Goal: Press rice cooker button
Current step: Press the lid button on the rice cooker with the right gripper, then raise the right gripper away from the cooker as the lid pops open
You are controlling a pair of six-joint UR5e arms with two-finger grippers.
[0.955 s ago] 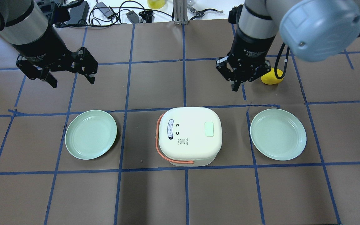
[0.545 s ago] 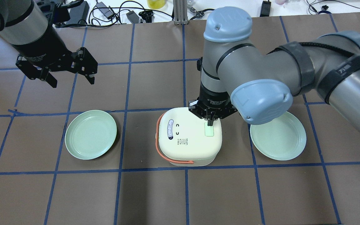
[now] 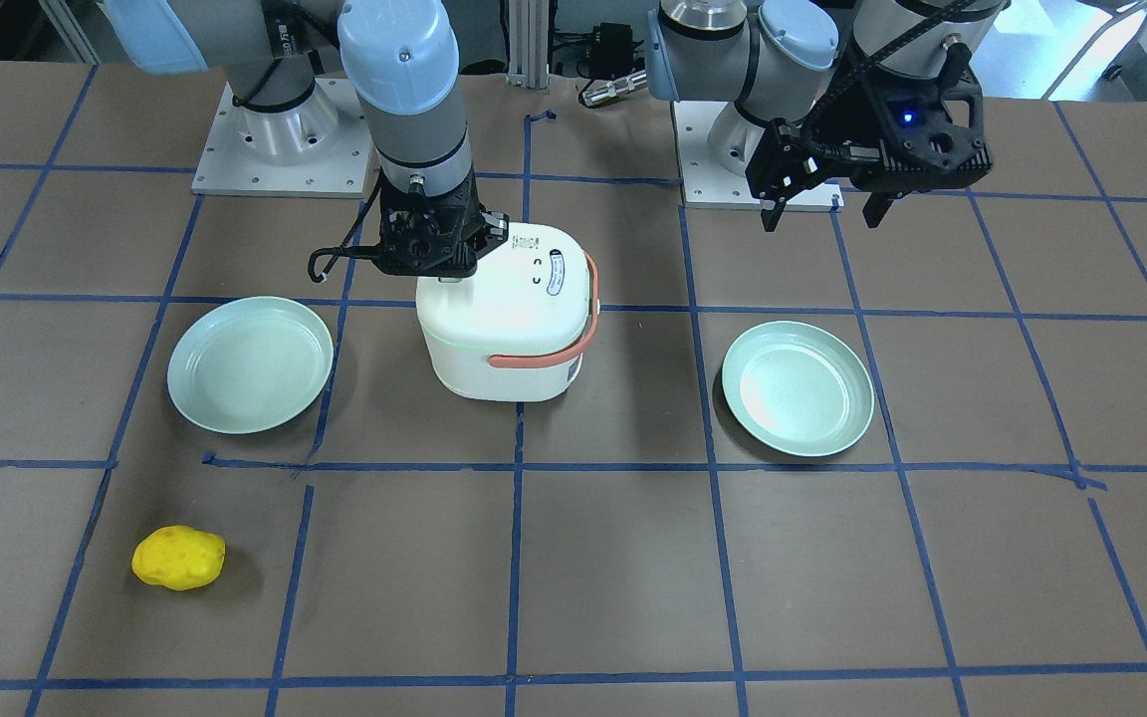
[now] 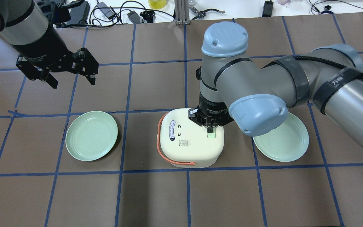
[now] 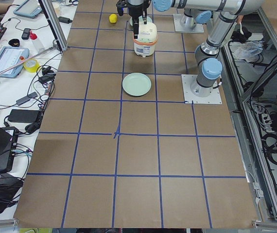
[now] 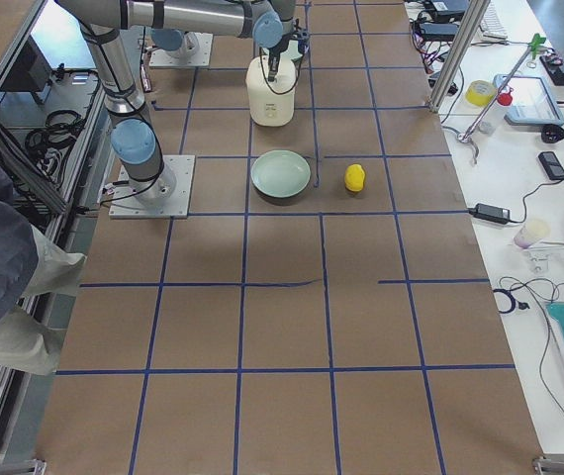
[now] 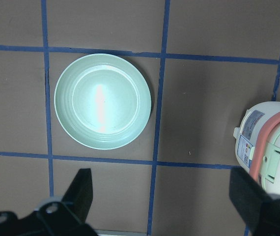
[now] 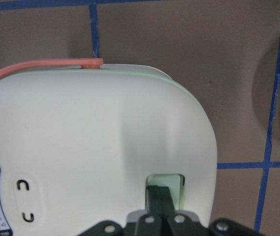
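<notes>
The white rice cooker [image 4: 189, 143] with a salmon-orange handle [image 4: 161, 148] stands closed at the table's middle; it also shows in the front view [image 3: 509, 319] and the right wrist view [image 8: 91, 147]. A pale green button [image 4: 211, 135] sits on its lid. My right gripper [image 4: 210, 128] is shut, its fingertips [image 8: 160, 196] pressed on the button [image 8: 179, 182]. My left gripper [image 4: 71, 77] is open and empty, high above the table at the far left, apart from the cooker [image 7: 270, 147].
Two pale green plates flank the cooker, one on the left [image 4: 91, 135], one on the right [image 4: 282, 138] partly under my right arm. A yellow lump [image 3: 178, 558] lies on the table beyond the right plate. Cables and tools lie past the far edge.
My right gripper swung from above the yellow lump to the cooker's lid and lowered its shut fingertips onto the green button. The left arm has not moved.
</notes>
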